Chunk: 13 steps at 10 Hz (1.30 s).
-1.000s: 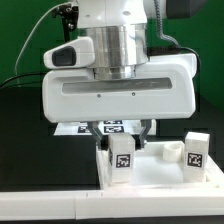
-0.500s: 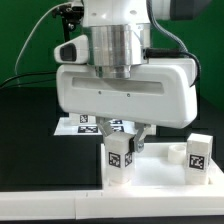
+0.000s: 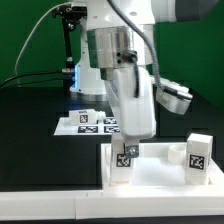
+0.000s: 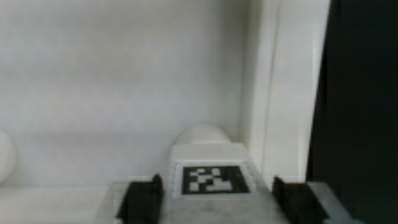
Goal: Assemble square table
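Observation:
The white square slab (image 3: 158,176) lies at the exterior view's lower right. A short white leg (image 3: 123,163) with a black-and-white tag stands upright in its near left corner. My gripper (image 3: 128,150) reaches down from above and is shut on this leg. In the wrist view the leg (image 4: 214,160) sits between my two dark fingers (image 4: 143,200), its tag facing the camera, with the slab (image 4: 107,90) behind it. A second tagged leg (image 3: 196,154) stands upright on the slab's right corner, clear of the gripper. Another tagged leg lies on its side on the marker board behind the slab.
The marker board (image 3: 92,121) lies on the black table behind the slab. A long white bar (image 3: 50,205) runs along the front edge. The arm's base and cables stand at the back before a green backdrop.
The wrist has turned about its vertical axis: the hand's broad face pointed at the camera before, its narrow side does now. The gripper stays on the left leg.

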### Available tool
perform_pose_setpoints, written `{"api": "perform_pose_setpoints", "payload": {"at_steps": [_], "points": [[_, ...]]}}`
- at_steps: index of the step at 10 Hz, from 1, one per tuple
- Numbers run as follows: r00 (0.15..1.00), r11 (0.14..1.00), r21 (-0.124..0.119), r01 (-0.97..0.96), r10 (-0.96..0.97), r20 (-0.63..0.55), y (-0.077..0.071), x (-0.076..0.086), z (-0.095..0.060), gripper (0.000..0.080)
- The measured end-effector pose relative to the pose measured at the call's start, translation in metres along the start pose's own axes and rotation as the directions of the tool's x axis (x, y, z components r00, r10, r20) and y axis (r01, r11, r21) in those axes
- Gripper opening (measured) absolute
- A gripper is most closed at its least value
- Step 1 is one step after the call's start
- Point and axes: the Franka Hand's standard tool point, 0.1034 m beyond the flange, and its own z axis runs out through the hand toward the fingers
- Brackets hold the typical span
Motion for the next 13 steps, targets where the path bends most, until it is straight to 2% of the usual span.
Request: {"api": "perform_pose_setpoints", "payload": {"at_steps": [2, 3, 4, 5, 6, 8, 9, 10, 11, 13], "points": [[0.998, 0.998, -0.002, 0.060, -0.060, -0.001, 0.000, 0.000, 0.001, 0.0285], [0.976, 0.976, 0.002, 0.219, -0.219, -0.005, 0.000, 0.002, 0.001, 0.0438], [0.926, 0.926, 0.019, 0.378, -0.378, -0.023, -0.002, 0.007, 0.001, 0.0566], [0.845, 0.845, 0.007, 0.535, -0.534, -0.025, -0.002, 0.008, 0.001, 0.0566], [0.787, 0.788, -0.026, 0.616, -0.616, -0.026, 0.000, 0.002, 0.002, 0.0632], [0.714, 0.715, -0.026, 0.699, -0.699, -0.025, 0.000, 0.005, 0.002, 0.0645], [0.592, 0.593, -0.037, 0.805, -0.806, -0.033, -0.001, 0.008, 0.001, 0.0648], [0.371, 0.374, -0.056, 0.926, -0.927, -0.059, -0.006, 0.015, -0.001, 0.0648], [0.269, 0.273, -0.060, 0.960, -0.961, -0.064, -0.008, 0.018, -0.002, 0.0648], [0.319, 0.323, -0.057, 0.945, -0.946, -0.066, -0.008, 0.017, -0.002, 0.0618]]}}
